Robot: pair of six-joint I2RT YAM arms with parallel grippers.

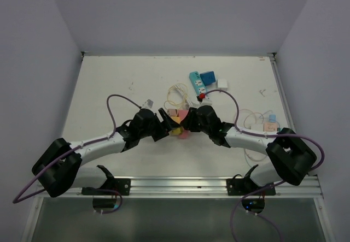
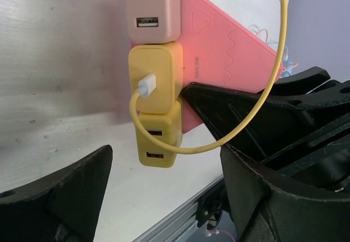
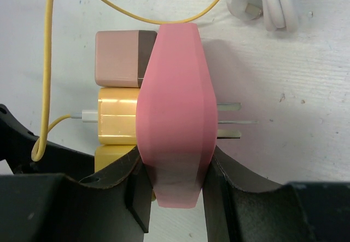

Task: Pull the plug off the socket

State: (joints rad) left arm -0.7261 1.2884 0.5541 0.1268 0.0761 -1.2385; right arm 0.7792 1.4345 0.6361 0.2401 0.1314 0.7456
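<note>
Currently the right jaws are clamped on the pink socket (image 3: 175,89); the left jaws stand apart, the cabled yellow plug (image 2: 156,78) just ahead between them, untouched.

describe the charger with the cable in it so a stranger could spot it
The right gripper clamps a pink socket block. In the row of chargers on its side, take the middle yellow charger: unlike the pink charger and the lower yellow charger, it holds a white plug with a yellow cable.

Pink socket (image 3: 175,116), yellow plug (image 2: 157,62), yellow cable (image 3: 47,62), dusty-pink charger (image 2: 152,7), black fingers (image 3: 109,198), white table (image 1: 120,83)
</note>
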